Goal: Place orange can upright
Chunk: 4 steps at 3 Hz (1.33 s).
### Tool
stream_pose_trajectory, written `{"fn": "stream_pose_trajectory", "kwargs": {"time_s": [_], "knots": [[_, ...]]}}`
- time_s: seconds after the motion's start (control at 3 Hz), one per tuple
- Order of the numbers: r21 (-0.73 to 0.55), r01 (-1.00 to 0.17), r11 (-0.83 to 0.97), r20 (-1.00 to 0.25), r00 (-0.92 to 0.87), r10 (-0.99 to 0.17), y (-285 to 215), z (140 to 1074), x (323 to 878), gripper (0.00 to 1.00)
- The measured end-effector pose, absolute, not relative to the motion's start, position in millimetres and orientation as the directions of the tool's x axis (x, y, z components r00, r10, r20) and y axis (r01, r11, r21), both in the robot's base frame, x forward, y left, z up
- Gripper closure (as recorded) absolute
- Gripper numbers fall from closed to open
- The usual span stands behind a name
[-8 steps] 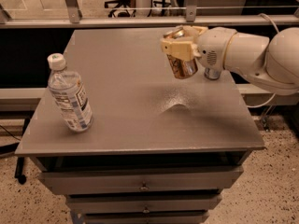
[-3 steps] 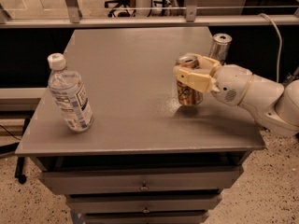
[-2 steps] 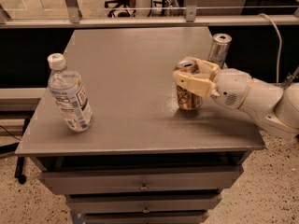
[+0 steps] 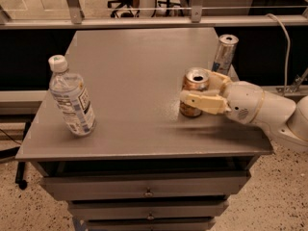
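The gripper is reaching in from the right edge of the table, low over the top. Its two pale fingers are standing wide apart, wider than the orange can. They are opening away from that can on either side, one crossing its near side and the other lying behind it. The orange can is standing upright between them, silver top and pull tab facing up. Its base appears to be resting on the table, though the near finger is hiding part of the lower rim.

Just behind the gripper and a little to the right, a slimmer silver can is standing upright near the table's far right edge, apart from the fingers. Well away on the left side, a water bottle with a white cap is standing on the table. Below the gripper, under the tabletop, drawers are showing.
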<state>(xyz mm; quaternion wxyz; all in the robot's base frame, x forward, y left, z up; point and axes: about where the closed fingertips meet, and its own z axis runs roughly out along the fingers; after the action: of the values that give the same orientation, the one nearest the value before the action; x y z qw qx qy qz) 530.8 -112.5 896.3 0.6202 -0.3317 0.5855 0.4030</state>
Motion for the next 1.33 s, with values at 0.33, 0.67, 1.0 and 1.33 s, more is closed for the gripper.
{"fn": "stream_pose_trajectory", "kwargs": {"time_s": [0.33, 0.67, 1.0, 1.33], "knots": [[0.053, -0.886, 0.461, -0.996, -0.013, 0.091, -122, 891, 524, 0.00], [0.049, -0.880, 0.472, -0.998, -0.019, 0.067, -133, 891, 520, 0.00], [0.012, -0.875, 0.485, -0.999, -0.032, -0.033, -163, 905, 521, 0.00], [-0.053, -0.856, 0.515, -0.986, -0.035, -0.160, -212, 934, 534, 0.00]]}}
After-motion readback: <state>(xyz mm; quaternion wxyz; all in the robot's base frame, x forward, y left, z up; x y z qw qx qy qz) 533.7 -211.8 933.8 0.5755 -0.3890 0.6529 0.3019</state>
